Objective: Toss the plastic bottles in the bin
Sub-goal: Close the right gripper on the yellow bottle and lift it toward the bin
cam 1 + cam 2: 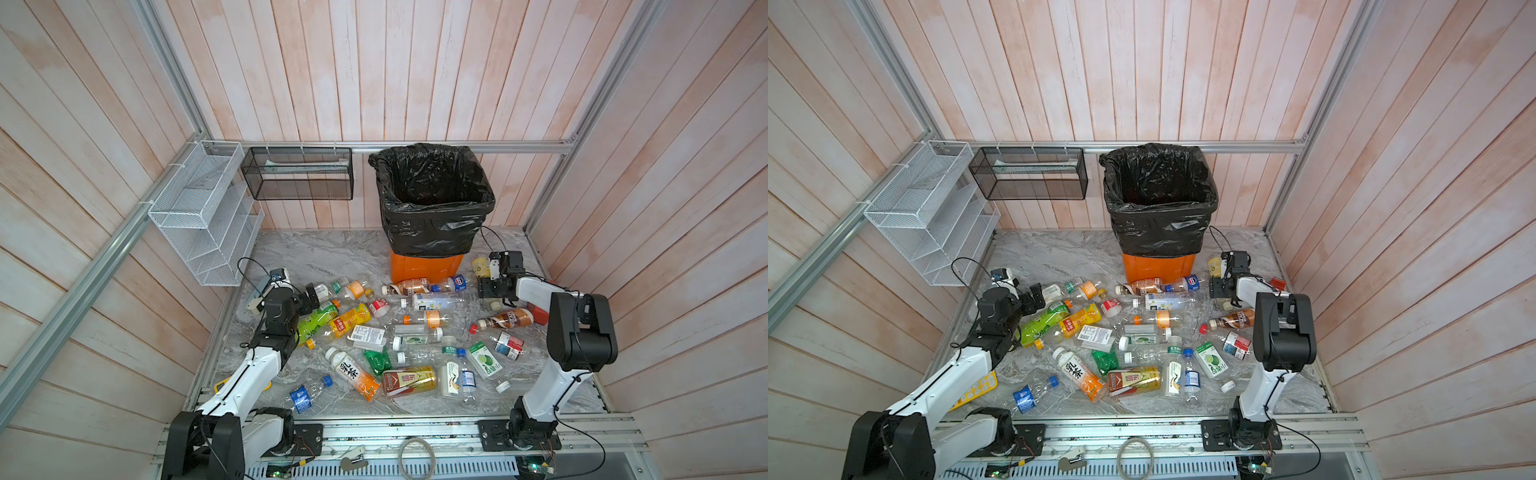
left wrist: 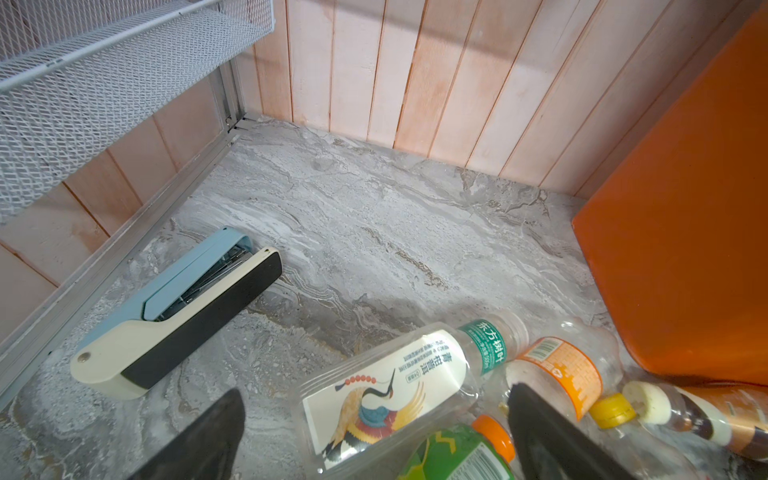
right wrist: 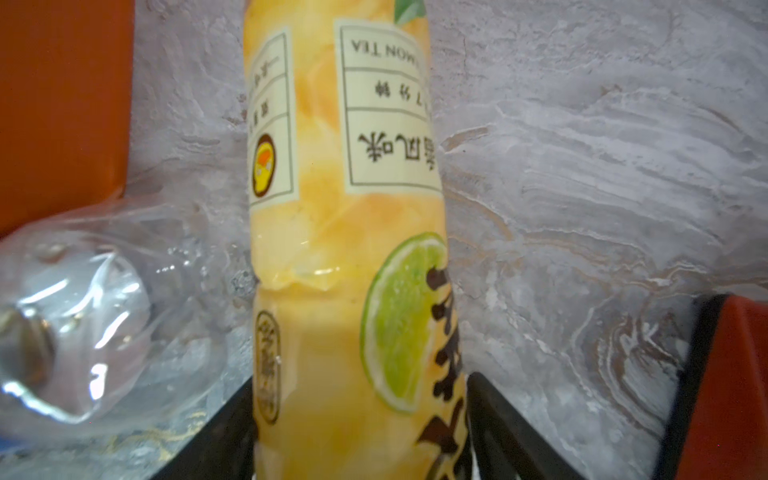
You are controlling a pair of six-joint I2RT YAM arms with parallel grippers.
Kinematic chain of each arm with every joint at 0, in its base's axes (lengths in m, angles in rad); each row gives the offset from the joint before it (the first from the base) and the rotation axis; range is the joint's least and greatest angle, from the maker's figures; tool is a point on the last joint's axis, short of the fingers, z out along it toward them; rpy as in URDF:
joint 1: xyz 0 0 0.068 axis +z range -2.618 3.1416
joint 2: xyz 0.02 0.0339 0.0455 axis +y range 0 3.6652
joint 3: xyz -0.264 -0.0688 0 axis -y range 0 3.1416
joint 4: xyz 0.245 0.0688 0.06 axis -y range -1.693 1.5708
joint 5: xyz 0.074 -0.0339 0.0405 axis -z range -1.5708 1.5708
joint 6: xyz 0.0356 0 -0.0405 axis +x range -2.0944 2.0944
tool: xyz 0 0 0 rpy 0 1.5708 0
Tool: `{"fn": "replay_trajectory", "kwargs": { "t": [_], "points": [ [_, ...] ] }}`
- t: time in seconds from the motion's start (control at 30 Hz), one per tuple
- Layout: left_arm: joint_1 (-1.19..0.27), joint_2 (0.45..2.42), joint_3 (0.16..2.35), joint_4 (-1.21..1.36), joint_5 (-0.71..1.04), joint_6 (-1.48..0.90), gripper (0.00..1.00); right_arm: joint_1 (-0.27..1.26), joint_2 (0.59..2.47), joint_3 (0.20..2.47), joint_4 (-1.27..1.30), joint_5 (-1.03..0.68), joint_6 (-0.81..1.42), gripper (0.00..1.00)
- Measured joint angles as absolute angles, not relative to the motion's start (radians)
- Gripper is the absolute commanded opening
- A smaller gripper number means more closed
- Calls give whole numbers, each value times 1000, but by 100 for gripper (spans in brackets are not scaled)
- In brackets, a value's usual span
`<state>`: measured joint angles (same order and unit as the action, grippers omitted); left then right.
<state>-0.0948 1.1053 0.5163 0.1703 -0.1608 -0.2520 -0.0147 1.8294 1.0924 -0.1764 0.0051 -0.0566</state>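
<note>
Several plastic bottles (image 1: 399,332) lie scattered on the marble floor in both top views. The bin (image 1: 432,232), orange with a black bag over its rim, stands at the back. My right gripper (image 1: 487,271) is low beside the bin's right side, shut on a yellow lemon tea bottle (image 3: 345,232) that touches both fingers. My left gripper (image 2: 374,432) is open wide, low over a crane-label bottle (image 2: 386,386) and a green bottle with an orange cap (image 2: 457,457), which lie between its fingers. In a top view this gripper (image 1: 309,297) sits at the pile's left edge.
A white wire-mesh rack (image 1: 208,216) and a black mesh basket (image 1: 297,172) hang on the walls at the back left. A blue stapler (image 2: 174,311) lies near the left wall. A yellow calculator (image 1: 976,390) is under the left arm. A crushed clear bottle (image 3: 83,311) lies beside the held one.
</note>
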Motion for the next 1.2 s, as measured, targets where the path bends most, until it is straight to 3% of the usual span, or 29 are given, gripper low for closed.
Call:
{"fn": "replay_trajectory", "kwargs": {
  "t": [0.2, 0.47, 1.03, 1.2],
  "points": [
    [-95, 1105, 516, 164, -160, -258, 100, -28, 1834, 1096, -167, -25, -52, 59],
    [-95, 1093, 516, 160, -164, -283, 99, -40, 1770, 1063, -118, -59, -27, 46],
    [-95, 987, 501, 160, -179, -326, 100, -72, 1003, 915, 196, -75, 112, 48],
    [-95, 968, 493, 154, -184, -335, 100, -60, 947, 960, 352, -163, 218, 48]
  ]
}}
